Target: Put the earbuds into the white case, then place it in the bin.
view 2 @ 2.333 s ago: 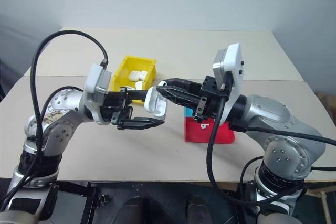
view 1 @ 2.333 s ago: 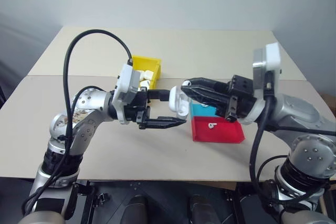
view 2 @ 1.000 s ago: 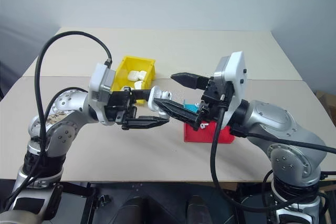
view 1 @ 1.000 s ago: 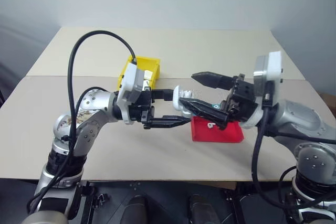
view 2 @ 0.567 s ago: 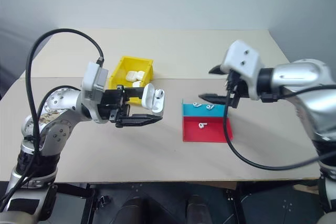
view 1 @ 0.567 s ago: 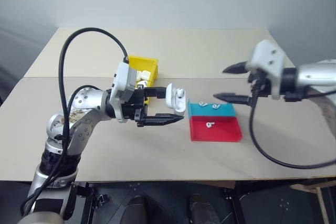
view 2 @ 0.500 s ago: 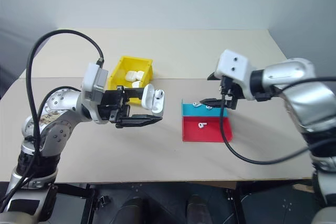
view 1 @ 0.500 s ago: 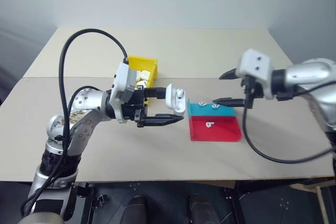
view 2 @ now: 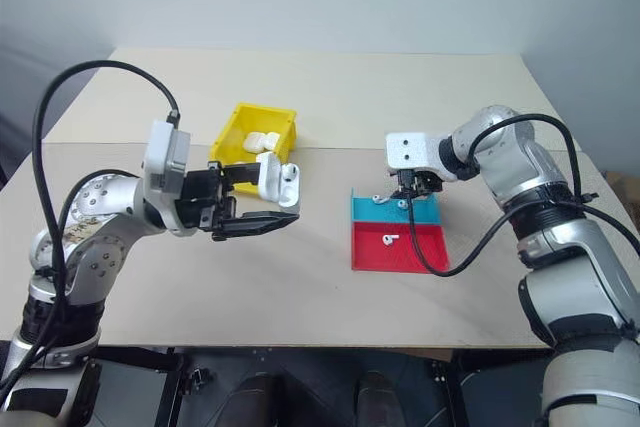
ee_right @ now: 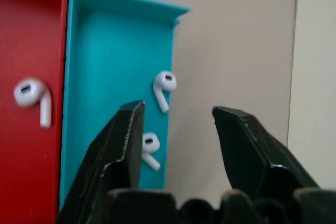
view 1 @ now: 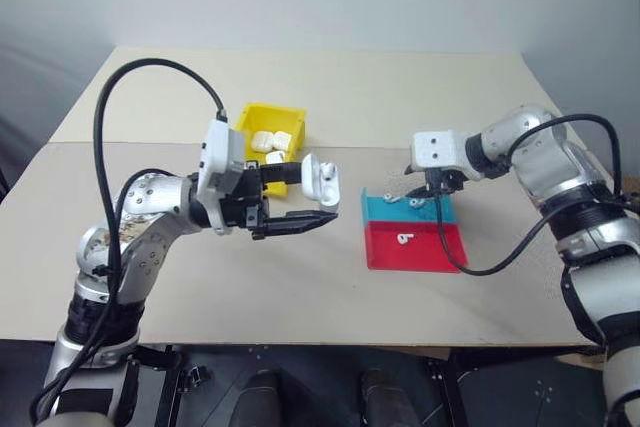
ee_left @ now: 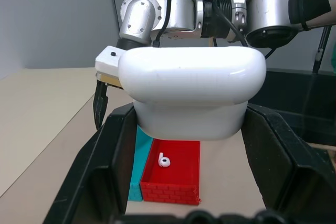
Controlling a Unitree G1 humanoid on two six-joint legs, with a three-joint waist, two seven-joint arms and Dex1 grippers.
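Over the tray's blue half, you are lowering the right claw (ee_right: pixel 176 145), jaws apart, beside two earbuds (ee_right: pixel 164 88), while the left claw (view 1: pixel 300 197) is clamping the white case (view 1: pixel 318 179); next, pinch one.

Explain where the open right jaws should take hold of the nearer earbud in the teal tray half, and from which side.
Grip the earbud by its rounded head, coming from above. It lies flat near the teal half's open outer edge, so the right gripper should turn to close along that edge.
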